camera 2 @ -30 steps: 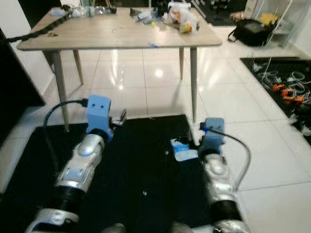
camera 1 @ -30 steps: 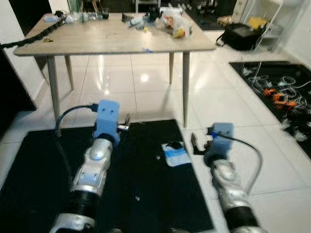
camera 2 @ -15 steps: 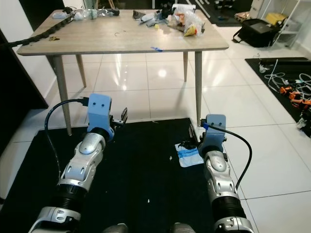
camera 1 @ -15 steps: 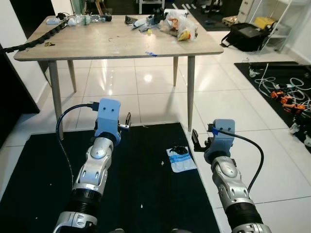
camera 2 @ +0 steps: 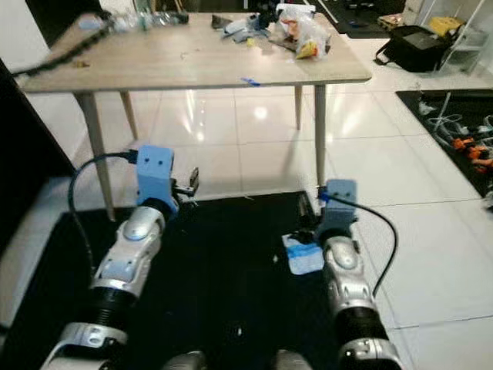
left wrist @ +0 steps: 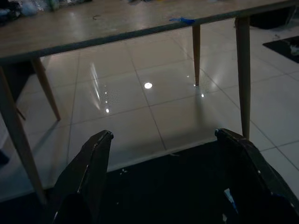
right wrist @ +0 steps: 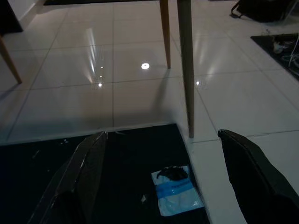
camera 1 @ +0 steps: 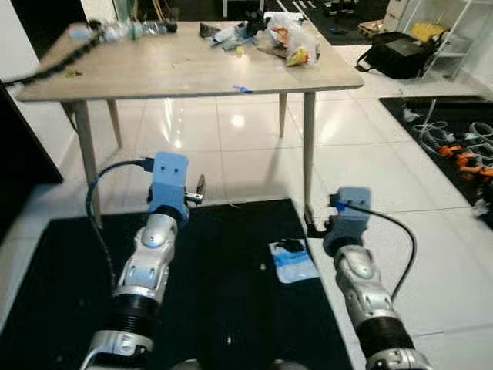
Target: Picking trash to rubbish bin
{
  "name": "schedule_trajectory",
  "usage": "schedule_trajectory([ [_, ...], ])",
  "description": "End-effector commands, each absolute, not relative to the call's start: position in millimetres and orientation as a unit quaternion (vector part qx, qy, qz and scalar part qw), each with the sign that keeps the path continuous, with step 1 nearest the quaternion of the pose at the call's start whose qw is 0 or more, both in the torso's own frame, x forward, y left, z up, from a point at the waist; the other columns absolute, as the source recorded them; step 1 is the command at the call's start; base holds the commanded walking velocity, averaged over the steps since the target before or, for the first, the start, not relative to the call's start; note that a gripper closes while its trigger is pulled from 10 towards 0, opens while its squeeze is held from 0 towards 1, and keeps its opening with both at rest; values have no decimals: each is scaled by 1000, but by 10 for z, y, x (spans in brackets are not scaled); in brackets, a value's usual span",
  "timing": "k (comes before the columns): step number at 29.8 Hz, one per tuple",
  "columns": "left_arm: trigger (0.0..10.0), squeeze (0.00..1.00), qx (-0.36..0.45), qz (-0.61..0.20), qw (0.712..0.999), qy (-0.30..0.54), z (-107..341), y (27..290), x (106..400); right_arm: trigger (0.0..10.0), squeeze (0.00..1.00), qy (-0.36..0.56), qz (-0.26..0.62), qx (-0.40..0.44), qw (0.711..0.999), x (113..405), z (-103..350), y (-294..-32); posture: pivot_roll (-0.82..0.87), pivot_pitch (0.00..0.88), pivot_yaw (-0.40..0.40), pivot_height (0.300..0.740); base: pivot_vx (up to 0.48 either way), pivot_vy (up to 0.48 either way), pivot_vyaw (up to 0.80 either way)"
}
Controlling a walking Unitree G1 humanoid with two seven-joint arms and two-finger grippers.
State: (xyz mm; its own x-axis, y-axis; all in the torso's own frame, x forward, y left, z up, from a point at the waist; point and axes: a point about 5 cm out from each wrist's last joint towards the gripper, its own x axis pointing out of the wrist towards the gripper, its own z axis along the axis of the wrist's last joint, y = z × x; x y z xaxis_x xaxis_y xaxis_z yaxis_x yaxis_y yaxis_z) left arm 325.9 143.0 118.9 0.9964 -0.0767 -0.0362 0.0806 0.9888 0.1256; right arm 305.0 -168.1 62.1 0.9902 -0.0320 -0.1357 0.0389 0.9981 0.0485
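A blue and white wrapper with a dark crumpled bit at its far end lies flat on the black floor mat, near the mat's right edge. My right gripper is held low just right of the wrapper and a little beyond it, open with nothing between its fingers. In the right wrist view the wrapper sits below and between the spread fingers. My left gripper hovers over the mat's far left part, also open and empty, well away from the wrapper.
A wooden table stands ahead, with bags and litter on its top. Its near right leg meets the floor just beyond my right gripper. A black bag lies to the right on white tiles, and a tangle of cables on another black mat.
The head camera has shifted slightly, so the whole scene sits a little differently. Both arms keep the same pose and the wrapper has not moved.
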Motion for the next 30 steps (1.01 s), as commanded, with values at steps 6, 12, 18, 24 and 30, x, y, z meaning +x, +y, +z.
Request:
schedule_trajectory([
  [6, 10000, 8, 68, -38, 997, 20, 1174, 1438, 3275, 10000, 0, 69, -20, 28, 997, 3044, 605, -1677, -87, 0, -22, 740, 298, 0, 0],
  [12, 10000, 8, 66, -35, 997, 20, 1171, 1446, 3267, 10000, 0, 68, -17, 25, 997, 3041, 603, -1671, -92, 0, -27, 740, 298, 0, 0],
  [18, 10000, 4, 64, -34, 997, 22, 1160, 1443, 3258, 10000, 0, 69, -19, 28, 997, 3049, 613, -1683, -94, 0, -27, 740, 297, 0, 0],
  [24, 10000, 12, 64, -35, 997, 22, 1157, 1437, 3253, 10000, 0, 64, -22, 27, 997, 3050, 629, -1703, -95, 2, -26, 740, 296, 0, 0],
  [30, 10000, 4, 63, -35, 997, 22, 1159, 1436, 3255, 10000, 0, 55, -24, 29, 998, 3063, 666, -1714, -96, 5, -26, 740, 296, 0, 0],
])
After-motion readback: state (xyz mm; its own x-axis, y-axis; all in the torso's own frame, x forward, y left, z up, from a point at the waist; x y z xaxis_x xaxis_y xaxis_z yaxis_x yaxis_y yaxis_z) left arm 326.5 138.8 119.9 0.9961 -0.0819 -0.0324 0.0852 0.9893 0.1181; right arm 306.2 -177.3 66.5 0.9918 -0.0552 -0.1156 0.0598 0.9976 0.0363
